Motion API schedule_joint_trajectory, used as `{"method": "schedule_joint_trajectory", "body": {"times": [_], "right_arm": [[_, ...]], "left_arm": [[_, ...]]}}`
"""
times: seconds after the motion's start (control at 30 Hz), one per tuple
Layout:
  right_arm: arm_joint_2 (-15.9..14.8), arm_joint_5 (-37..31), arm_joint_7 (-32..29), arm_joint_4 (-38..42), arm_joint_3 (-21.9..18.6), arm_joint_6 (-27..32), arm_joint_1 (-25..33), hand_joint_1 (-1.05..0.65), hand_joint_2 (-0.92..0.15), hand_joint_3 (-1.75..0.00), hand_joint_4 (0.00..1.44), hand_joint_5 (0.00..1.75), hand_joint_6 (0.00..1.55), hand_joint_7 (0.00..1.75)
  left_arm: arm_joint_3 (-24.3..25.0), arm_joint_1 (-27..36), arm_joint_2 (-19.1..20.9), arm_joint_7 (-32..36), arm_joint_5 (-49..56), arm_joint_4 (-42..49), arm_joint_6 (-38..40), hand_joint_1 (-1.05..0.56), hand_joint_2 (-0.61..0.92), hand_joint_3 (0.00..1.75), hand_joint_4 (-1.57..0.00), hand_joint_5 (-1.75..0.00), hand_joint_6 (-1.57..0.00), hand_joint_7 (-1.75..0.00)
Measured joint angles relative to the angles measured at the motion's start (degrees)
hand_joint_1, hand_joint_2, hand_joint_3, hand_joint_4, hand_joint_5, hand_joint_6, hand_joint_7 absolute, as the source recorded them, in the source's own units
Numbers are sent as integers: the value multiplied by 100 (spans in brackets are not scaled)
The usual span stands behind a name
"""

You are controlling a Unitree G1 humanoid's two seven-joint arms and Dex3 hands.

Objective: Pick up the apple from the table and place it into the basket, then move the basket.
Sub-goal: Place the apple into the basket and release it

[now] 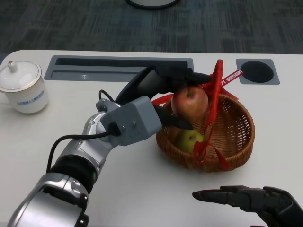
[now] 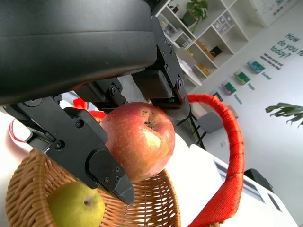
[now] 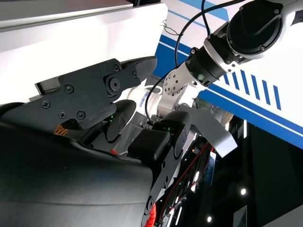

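My left hand [image 1: 163, 92] grips a red apple [image 1: 189, 101] and holds it above the wicker basket [image 1: 236, 137], just over its back-left part. In the left wrist view the apple [image 2: 139, 139] sits between black fingers [image 2: 90, 151], stem end showing. A green apple [image 1: 189, 140] lies inside the basket, and it shows as the green apple [image 2: 75, 205] below the red one. The basket's red handle [image 1: 214, 101] arches beside the held apple. My right hand [image 1: 246, 198] hovers over the table's near right, fingers stretched out, holding nothing.
A white lidded cup [image 1: 21, 86] stands at the far left. A grey recessed tray [image 1: 118, 67] runs along the back, with a grey panel holding a round black hole [image 1: 257, 71] at the back right. The right wrist view shows my hand, my left arm and room background.
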Motion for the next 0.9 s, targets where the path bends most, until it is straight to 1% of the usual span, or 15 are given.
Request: {"method": "schedule_joint_trajectory", "body": {"times": [0.13, 0.2, 0.23, 0.4, 0.5, 0.57, 0.6, 0.67, 0.9], "right_arm": [[13, -54, -58, -4, -4, -10, 20, -37, -81, 0, 89, 0, 82, 0], [13, -53, -62, -6, -1, -12, 22, -37, -81, 0, 89, 0, 82, 0], [13, -51, -62, -6, 1, -15, 22, -36, -81, 0, 89, 0, 82, 0], [13, -49, -70, -25, 3, -22, 44, -37, -81, 0, 89, 0, 83, 0], [13, -53, -79, -58, 3, -21, 61, -37, -81, 0, 90, 0, 83, 0], [13, -54, -81, -65, 5, -19, 66, -36, -80, 0, 90, 0, 83, 0], [12, -54, -81, -68, 7, -17, 66, -36, -80, 0, 89, 0, 83, 0], [12, -54, -80, -77, 12, -13, 68, -36, -80, 0, 89, 0, 83, 0], [11, -51, -79, -87, 31, -11, 69, -35, -80, 0, 89, 0, 83, 0]], "left_arm": [[10, -47, -78, 60, 20, 169, -4, -21, 77, 0, -127, 0, -112, 0], [34, -76, -101, 10, -19, 221, -4, -25, 75, 0, -119, 0, -104, 0], [46, -88, -107, -35, -43, 239, -4, -28, 74, 0, -112, 0, -98, 0], [-3, -104, -76, -170, -24, 260, -38, -49, 71, 0, -58, 0, -53, 0], [-87, -110, -4, -207, 63, 233, -57, -61, 71, 0, -32, 0, -30, 0], [-153, -123, 58, -272, 127, 195, -57, -69, 72, 0, -20, 0, -19, 0], [-177, -131, 90, -320, 144, 169, -56, -72, 72, 0, -16, 0, -14, 0], [-196, -152, 146, -429, 145, 107, -55, -77, 72, 0, -12, 0, -10, 0], [-186, -176, 317, -768, 111, -81, -43, -83, 70, 0, -6, 0, -6, 0]]}}
